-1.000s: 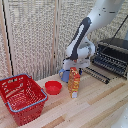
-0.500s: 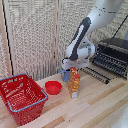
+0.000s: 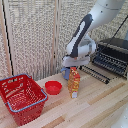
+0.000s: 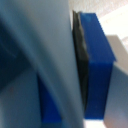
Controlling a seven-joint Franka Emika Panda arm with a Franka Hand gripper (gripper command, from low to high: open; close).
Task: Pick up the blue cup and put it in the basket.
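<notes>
One arm [image 3: 85, 35] reaches down over the back part of the wooden worktop [image 3: 100, 102], its white gripper [image 3: 67, 71] low behind the orange carton [image 3: 74, 82]. The mug [image 3: 66, 73] shows only as a small light-blue patch just behind the carton, right under the gripper, and most of it is hidden. The exterior view does not show whether it stands on the worktop or is lifted.

In the wrist view a pale blue surface, blurred and very close, fills much of the picture; it looks like the mug [image 4: 45, 55] wall. A dark-blue finger [image 4: 97, 60] with a black pad lies flat against it. The other finger is not clear, so the claw seems closed onto the mug, with the wall held against the pad.

The red basket [image 3: 21, 97] sits at the front corner of the worktop on the exterior view's left, well apart from the mug. Nothing shows through its mesh. A small red bowl [image 3: 53, 87] lies between the basket and the carton, near the carton. A black toaster oven [image 3: 111, 62] stands at the back on the exterior view's right.
</notes>
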